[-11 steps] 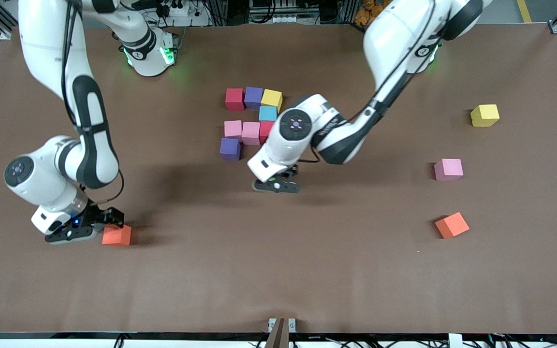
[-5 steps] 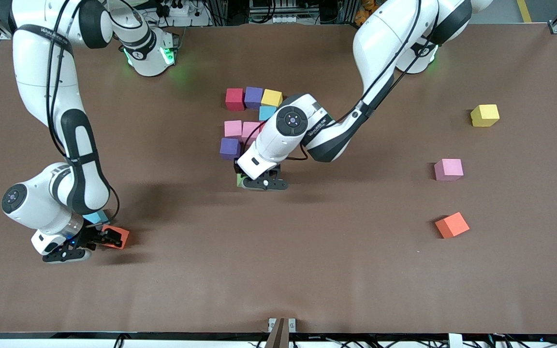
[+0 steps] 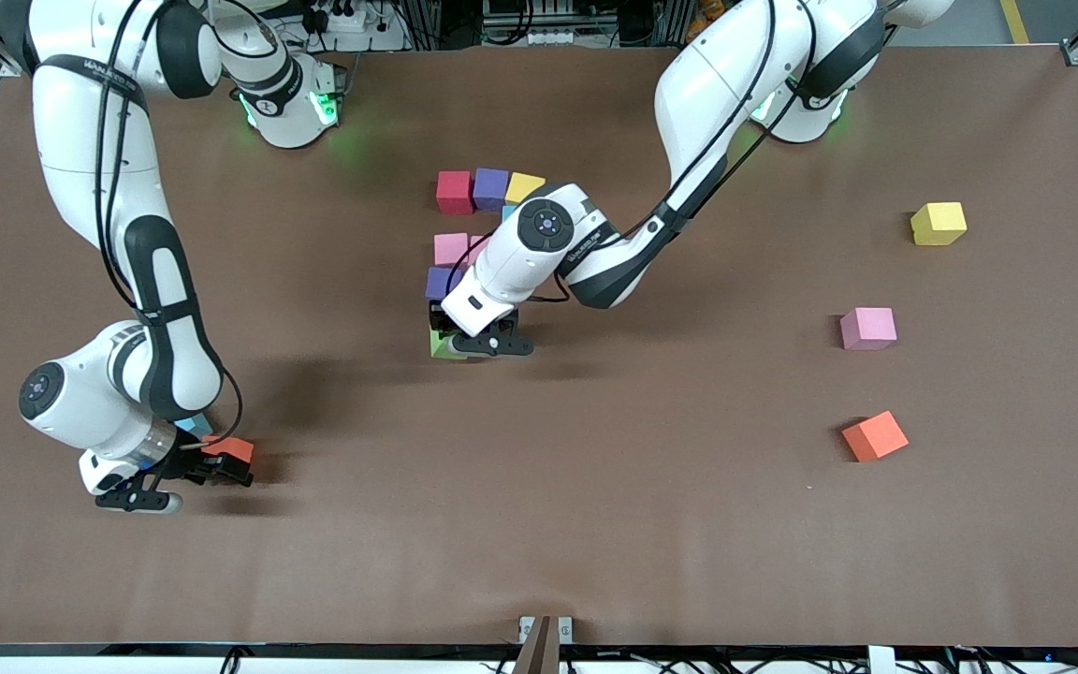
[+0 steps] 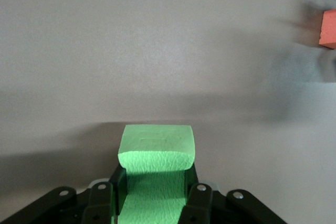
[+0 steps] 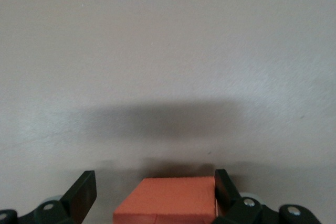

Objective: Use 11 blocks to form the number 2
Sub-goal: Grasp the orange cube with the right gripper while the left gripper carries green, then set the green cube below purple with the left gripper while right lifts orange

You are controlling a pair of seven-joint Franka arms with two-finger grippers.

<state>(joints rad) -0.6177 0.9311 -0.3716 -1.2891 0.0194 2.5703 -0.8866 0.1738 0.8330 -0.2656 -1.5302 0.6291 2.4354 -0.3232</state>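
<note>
Gripping the green block (image 4: 155,153) in my left gripper (image 3: 464,343), I have the jaws squeezed shut on its sides, so the foam bulges a little between the pads. I hold it over the table (image 3: 595,524) at about six o'clock from the purple block (image 3: 439,281), the nearest-to-camera piece of the figure so far. That cluster sits mid-table: a red block (image 3: 454,191), a second purple block (image 3: 490,187) and a yellow block (image 3: 520,186) in a row, with a pink block (image 3: 450,248) below them; my own forearm hides the rest.

My right gripper (image 3: 207,461) is at the right arm's end of the table with its jaws spread wide around an orange block (image 5: 168,199), one pad touching a side, the other standing clear, so nothing is held there yet.

As I judge it, the step in hand is placing green to start the bottom stroke of the 2. Next I must lower it squarely against the purple block, then release. Spare blocks, yellow (image 3: 938,223), pink (image 3: 867,328) and orange (image 3: 874,435), lie well apart toward the left arm's end.
</note>
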